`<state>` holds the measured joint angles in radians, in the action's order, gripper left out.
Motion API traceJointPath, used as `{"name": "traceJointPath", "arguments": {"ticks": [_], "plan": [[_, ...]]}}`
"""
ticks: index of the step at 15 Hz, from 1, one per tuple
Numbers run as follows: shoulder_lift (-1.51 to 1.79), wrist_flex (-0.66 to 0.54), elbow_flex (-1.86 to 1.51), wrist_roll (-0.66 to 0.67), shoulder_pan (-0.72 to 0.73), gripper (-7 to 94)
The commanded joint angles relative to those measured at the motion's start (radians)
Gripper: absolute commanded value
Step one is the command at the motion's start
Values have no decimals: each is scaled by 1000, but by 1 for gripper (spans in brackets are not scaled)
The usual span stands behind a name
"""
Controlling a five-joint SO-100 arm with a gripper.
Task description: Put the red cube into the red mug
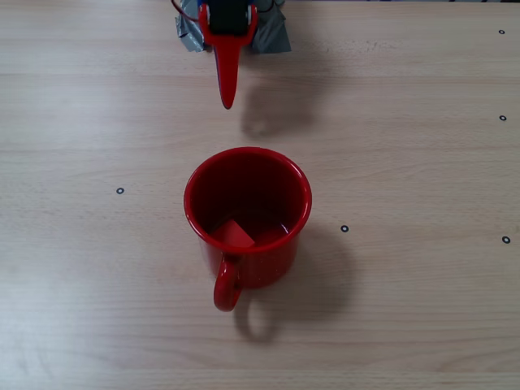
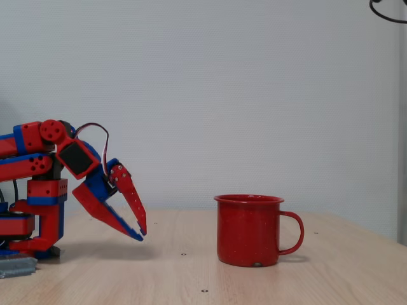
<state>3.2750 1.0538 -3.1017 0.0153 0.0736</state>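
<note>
The red cube (image 1: pixel 234 234) lies tilted inside the red mug (image 1: pixel 286 175); the pincer (image 2: pixel 142 234), apparently pressed together, holds nothing

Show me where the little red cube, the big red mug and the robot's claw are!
red cube (image 1: pixel 233 234): overhead fixed view, its top face, inside the mug.
red mug (image 2: pixel 249 230): side fixed view, its outer wall.
gripper (image 2: pixel 140 231): side fixed view, between the fingertips.

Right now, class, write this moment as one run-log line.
red cube: inside red mug | mug: upright on table | claw: nearly shut, empty, apart from mug | task: appears done
</note>
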Motion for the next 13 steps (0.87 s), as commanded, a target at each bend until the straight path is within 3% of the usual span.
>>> {"name": "traceJointPath", "arguments": {"ticks": [1, 13], "plan": [[57, -11, -26, -8, 28, 0], [57, -11, -26, 5, 40, 0]]}}
